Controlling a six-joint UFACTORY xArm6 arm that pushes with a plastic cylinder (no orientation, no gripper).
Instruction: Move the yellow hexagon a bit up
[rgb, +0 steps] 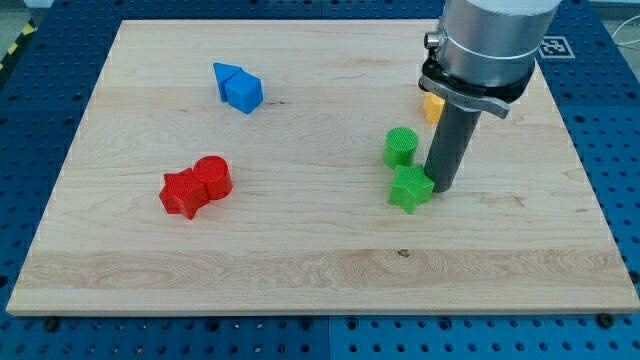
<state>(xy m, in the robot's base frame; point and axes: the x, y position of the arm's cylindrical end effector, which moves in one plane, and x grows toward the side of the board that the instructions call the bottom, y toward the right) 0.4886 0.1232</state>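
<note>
The yellow hexagon (432, 107) lies at the view's upper right, mostly hidden behind the arm's grey flange; only a small yellow-orange part shows. My tip (443, 187) rests on the board just right of the green star block (410, 188), touching or nearly touching it. The tip is below the yellow hexagon. A green cylinder (401, 147) stands just above the green star and left of the rod.
A blue pair, a triangle (225, 77) and a cube-like block (243, 92), sits at the upper left. A red cylinder (212, 177) and a red star block (181, 194) touch at the left middle. The wooden board (300, 270) is edged by blue perforated table.
</note>
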